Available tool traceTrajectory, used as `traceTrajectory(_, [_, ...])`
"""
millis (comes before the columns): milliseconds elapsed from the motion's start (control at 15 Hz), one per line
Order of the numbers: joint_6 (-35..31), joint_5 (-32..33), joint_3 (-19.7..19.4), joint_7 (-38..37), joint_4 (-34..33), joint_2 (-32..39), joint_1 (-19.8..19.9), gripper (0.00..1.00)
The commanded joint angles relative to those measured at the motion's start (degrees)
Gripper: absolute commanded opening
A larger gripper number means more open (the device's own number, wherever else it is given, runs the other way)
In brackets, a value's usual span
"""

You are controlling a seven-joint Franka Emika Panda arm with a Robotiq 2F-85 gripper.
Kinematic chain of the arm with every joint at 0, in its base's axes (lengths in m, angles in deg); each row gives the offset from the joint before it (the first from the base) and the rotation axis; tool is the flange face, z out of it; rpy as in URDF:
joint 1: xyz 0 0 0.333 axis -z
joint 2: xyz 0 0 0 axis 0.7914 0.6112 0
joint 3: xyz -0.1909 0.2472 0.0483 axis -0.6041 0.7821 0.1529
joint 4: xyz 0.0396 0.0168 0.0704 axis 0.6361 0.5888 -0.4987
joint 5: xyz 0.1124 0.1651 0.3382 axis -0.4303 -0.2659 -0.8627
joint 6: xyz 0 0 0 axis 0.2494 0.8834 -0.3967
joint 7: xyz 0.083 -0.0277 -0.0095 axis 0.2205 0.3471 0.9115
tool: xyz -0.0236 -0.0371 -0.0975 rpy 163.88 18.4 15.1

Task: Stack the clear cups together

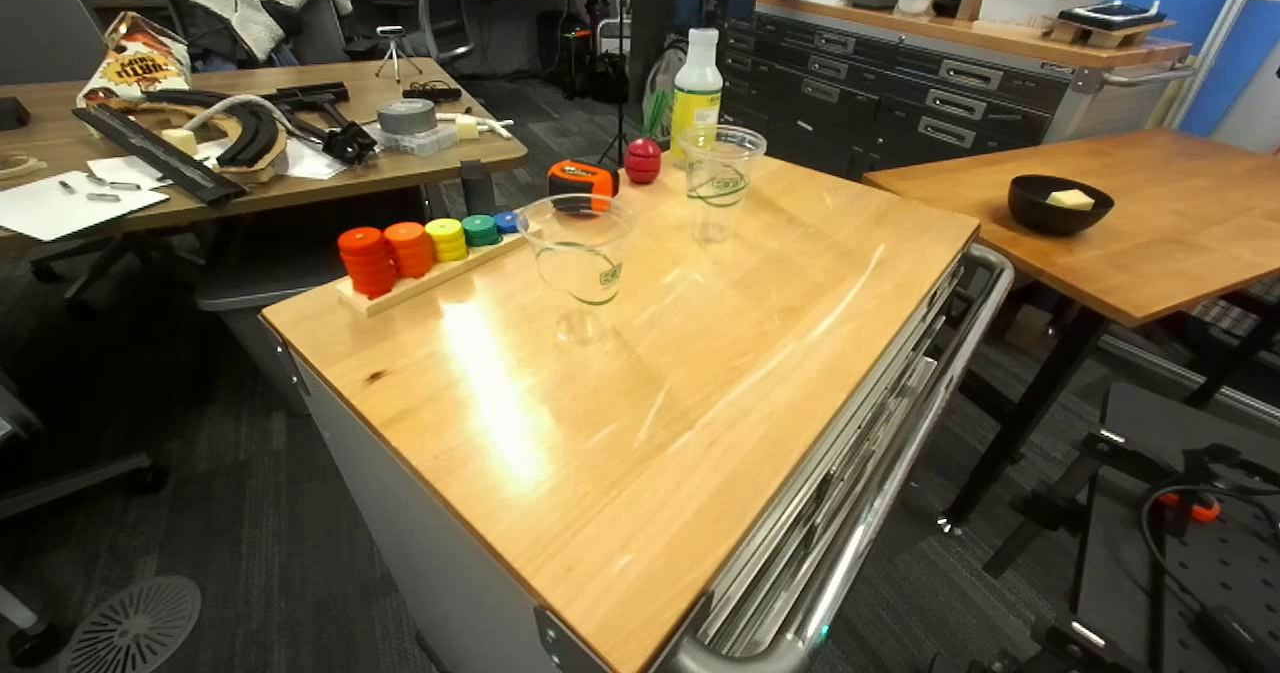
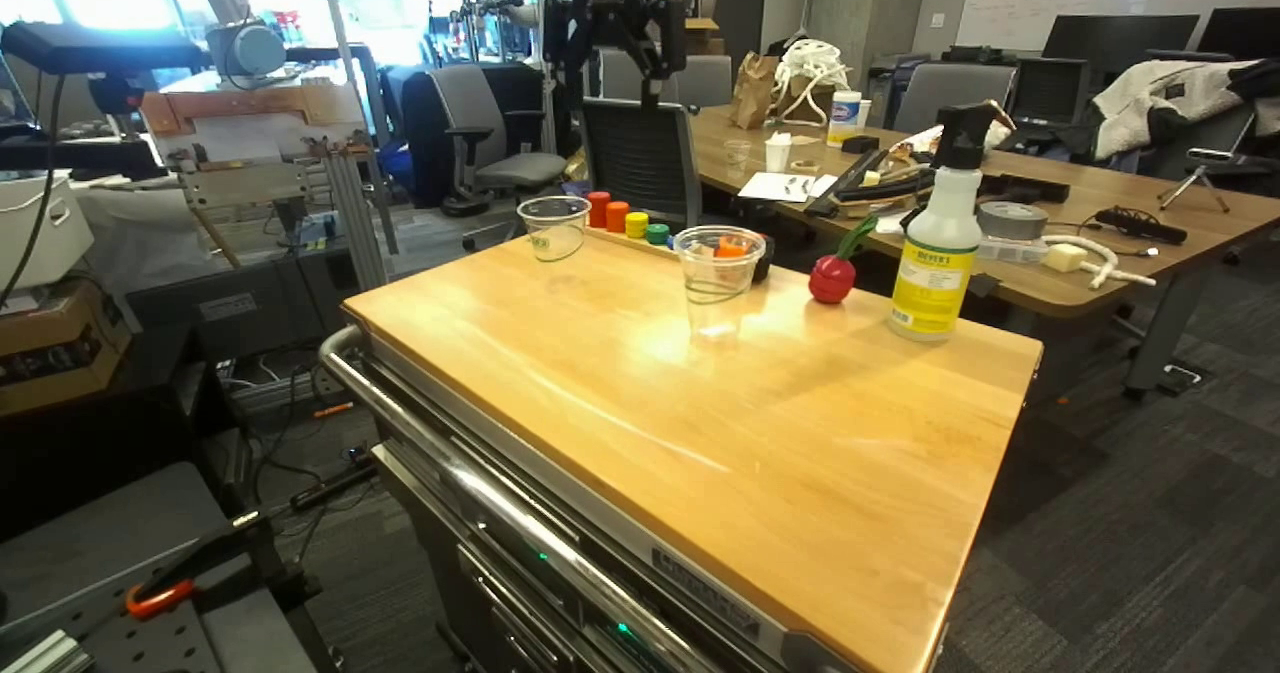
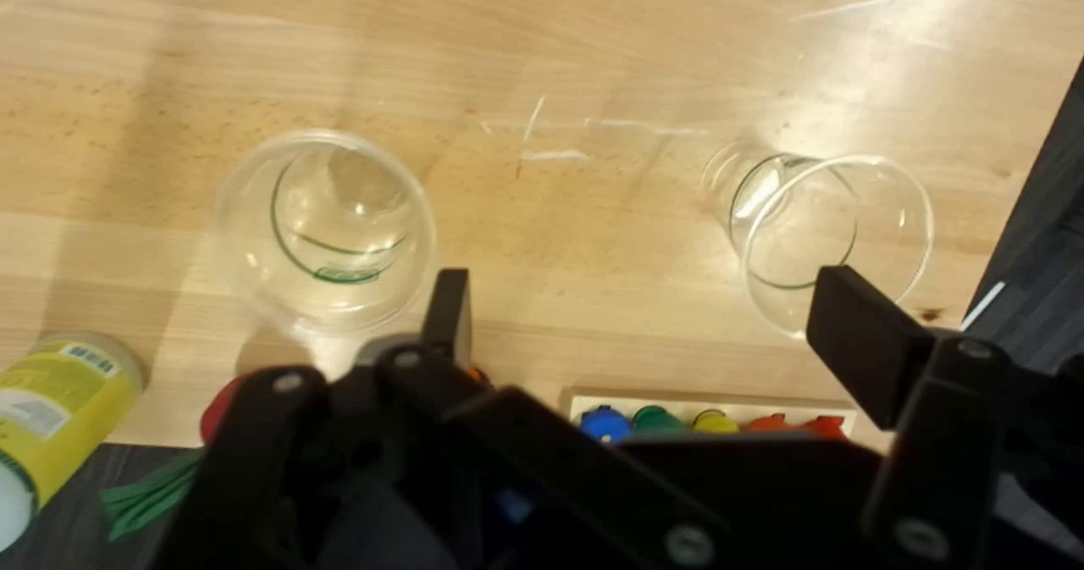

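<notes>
Two clear cups stand upright and apart on the wooden cart top. The cup near the bottle (image 1: 718,188) shows in both exterior views (image 2: 715,288) and at the left in the wrist view (image 3: 330,231). The cup near the red end of the ring toy (image 1: 580,263) also shows in both exterior views (image 2: 556,238) and at the right in the wrist view (image 3: 834,231). My gripper (image 3: 648,316) is open and empty above the cart. Its fingers lie between the two cups in the wrist view, with the right finger overlapping the right cup's rim. It also hangs at the top of an exterior view (image 2: 612,38).
A ring toy (image 1: 430,278) with coloured discs lies along the cart's edge. An orange tape measure (image 1: 583,181), a red radish-like toy (image 2: 832,279) and a yellow-labelled spray bottle (image 2: 930,273) stand along the same side. Another clear cup (image 2: 737,156) is on the background table.
</notes>
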Motion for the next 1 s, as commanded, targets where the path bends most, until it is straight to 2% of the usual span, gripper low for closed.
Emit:
traceTrajectory(0, [-5.2,3.1,1.4,-1.6,5.3,-1.0,-2.1,1.00])
traceTrajectory(467, [-16.8,5.6,2.9,-1.1,11.1,1.6,-3.9,1.00])
traceTrajectory(933, [-22.5,3.2,3.1,-2.5,10.4,5.3,-3.8,1.00])
